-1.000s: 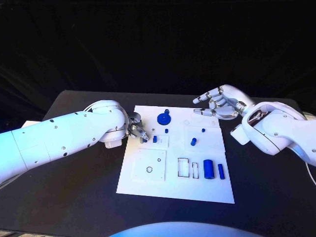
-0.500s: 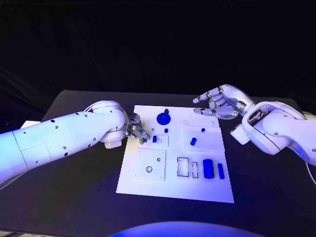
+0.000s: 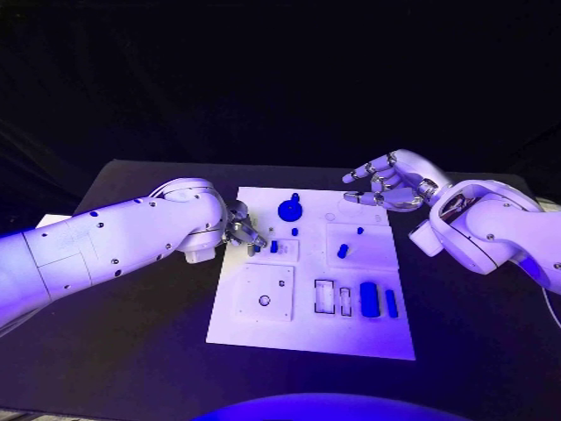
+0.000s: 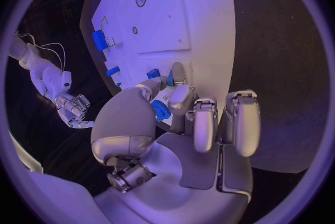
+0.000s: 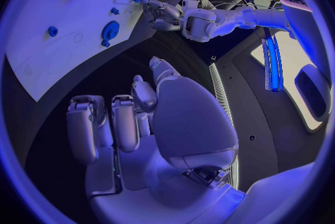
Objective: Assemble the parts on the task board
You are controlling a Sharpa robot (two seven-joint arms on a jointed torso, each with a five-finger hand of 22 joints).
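Left hand [image 3: 240, 231] on blue peg [image 3: 274, 247] (right hand [image 3: 388, 182] empty, fingers curled)

One task board [image 3: 312, 338], several blue parts, one black table [image 3: 142, 351]
On the board: one round disc [image 3: 289, 210], one thick cylinder [image 3: 369, 300], one slim bar [image 3: 392, 303], short pegs [image 3: 343, 251] and small studs [image 3: 294, 231]. Two white arms [image 3: 103, 250], two silver hands [image 3: 388, 182].

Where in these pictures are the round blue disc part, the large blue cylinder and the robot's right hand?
Round blue disc part [image 3: 289, 210]: head view, middle of its top face.
Large blue cylinder [image 3: 369, 300]: head view, middle of its side.
Right hand [image 3: 388, 182]: head view, middle of the hand.
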